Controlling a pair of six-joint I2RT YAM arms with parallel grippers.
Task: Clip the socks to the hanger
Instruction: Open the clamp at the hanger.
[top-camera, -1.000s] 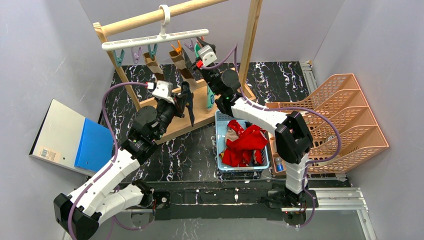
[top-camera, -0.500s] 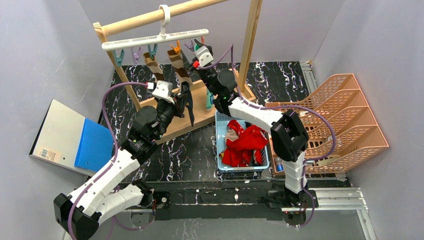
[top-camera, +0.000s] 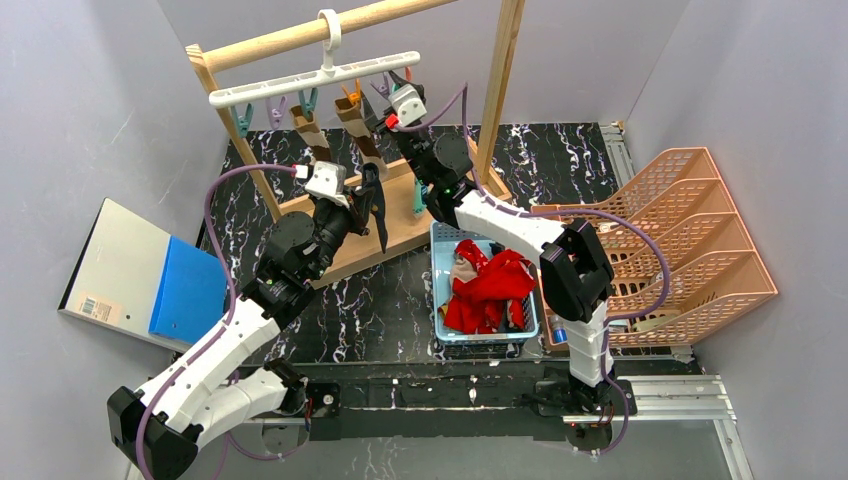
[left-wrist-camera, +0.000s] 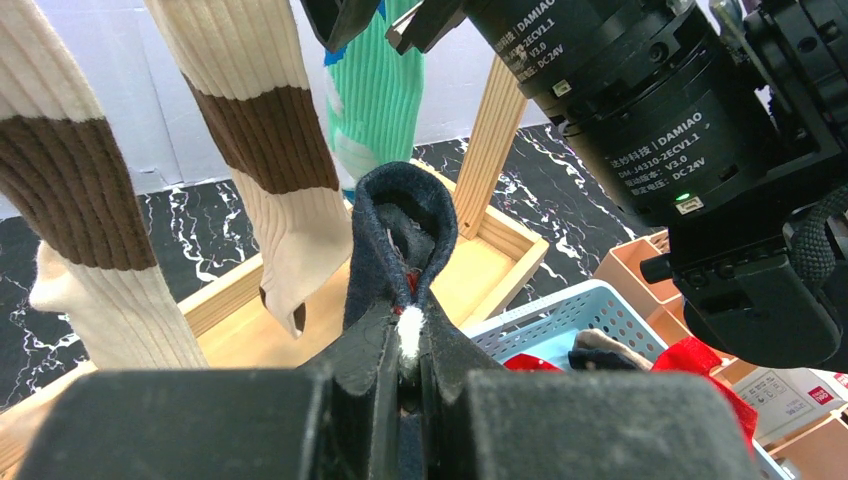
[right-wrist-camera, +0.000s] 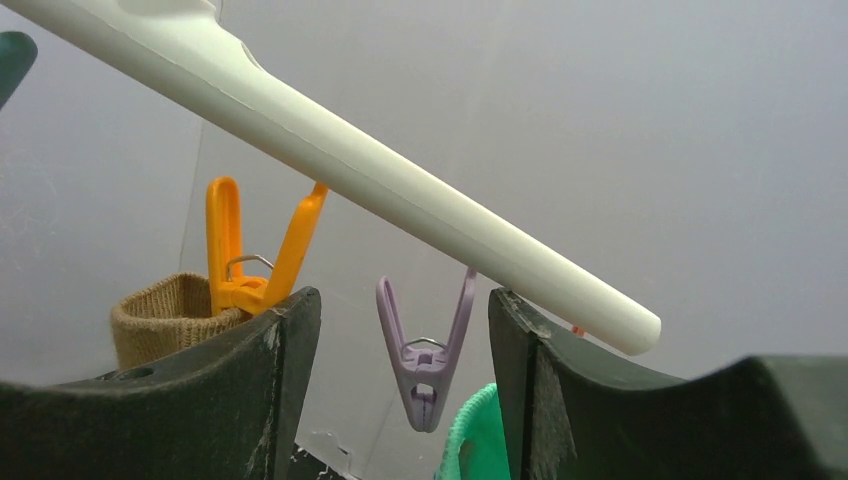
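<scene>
The white hanger (top-camera: 315, 76) hangs by its hook from the wooden rail, with small clips beneath it. Two brown-and-beige banded socks (top-camera: 305, 130) hang from its clips, and a teal-green sock (left-wrist-camera: 375, 100) hangs further right. My left gripper (left-wrist-camera: 408, 345) is shut on a dark navy sock (left-wrist-camera: 400, 230) that it holds up below the hanger. My right gripper (right-wrist-camera: 400, 310) is open just under the hanger bar (right-wrist-camera: 330, 150), and a purple clip (right-wrist-camera: 424, 360) hangs free between its fingers. Beside it, an orange clip (right-wrist-camera: 250, 250) holds a banded sock's cuff (right-wrist-camera: 160, 315).
The wooden rack's post (top-camera: 500, 80) stands just right of my right wrist, and its base frame (top-camera: 400, 225) lies below. A blue basket (top-camera: 440, 290) holds red socks (top-camera: 485, 290). Stacked orange trays (top-camera: 690, 240) sit at right, a blue-and-white box (top-camera: 150, 275) at left.
My right gripper has shifted a little left to the purple clip under the bar, and the hanger has swung slightly. The left arm and navy sock have stayed still.
</scene>
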